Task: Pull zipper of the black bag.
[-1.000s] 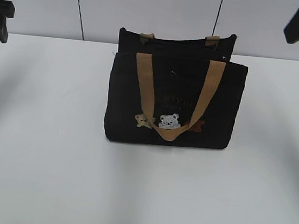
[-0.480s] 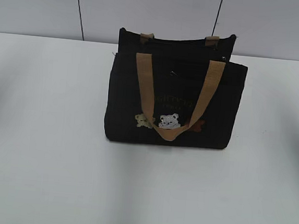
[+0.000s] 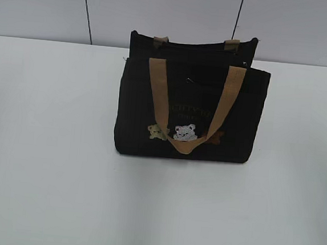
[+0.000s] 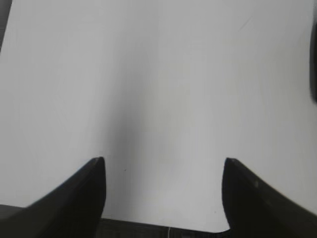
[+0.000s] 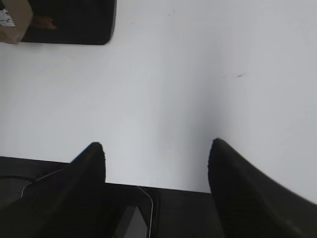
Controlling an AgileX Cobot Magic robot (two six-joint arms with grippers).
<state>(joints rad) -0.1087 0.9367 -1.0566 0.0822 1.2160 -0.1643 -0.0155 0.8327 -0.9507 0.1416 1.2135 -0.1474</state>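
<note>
The black bag [image 3: 136, 108] stands upright in the middle of the white table, with its bears and gold lettering facing the camera. A tan handle [image 3: 157, 93] hangs down its front. The zip line runs along the top edge, and I cannot make out the zipper pull. Neither gripper shows in the exterior view. My left gripper [image 4: 163, 161] is open and empty over bare table. My right gripper [image 5: 156, 146] is open and empty. The bag's lower corner [image 5: 74, 22] lies far ahead at the top left of the right wrist view.
The white table [image 3: 47, 146] stretches wide on all sides of the bag. A grey panelled wall [image 3: 161, 13] stands right behind it. A dark sliver [image 4: 313, 64] shows at the right edge of the left wrist view.
Two seconds ago, dark gripper parts showed in the upper left and upper right corners of the exterior view. Both have since left it. The bag has not moved.
</note>
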